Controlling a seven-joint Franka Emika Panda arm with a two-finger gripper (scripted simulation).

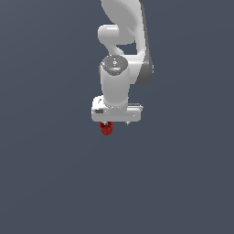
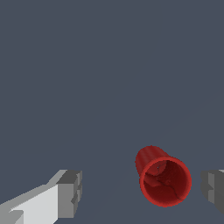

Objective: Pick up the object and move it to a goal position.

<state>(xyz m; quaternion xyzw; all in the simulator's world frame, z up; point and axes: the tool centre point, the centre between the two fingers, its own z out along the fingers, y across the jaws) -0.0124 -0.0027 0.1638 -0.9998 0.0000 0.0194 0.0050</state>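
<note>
The claw point(image 2: 142, 192) stood wide, its grey-padded fingers point(image 2: 70, 192) well apart and gripping nothing. The red cup point(image 2: 162, 176) sat between them, nearer the finger at 3 o'clock in the wrist view; contact could not be determined. The cup was bright red, roughly cylindrical, faintly ribbed outside, its open mouth showing a darker hollow interior. In the exterior view it point(image 1: 106, 129) showed just below the white hand, at about 7 o'clock from it, over the plain slate-grey desk point(image 1: 45, 183).
</note>
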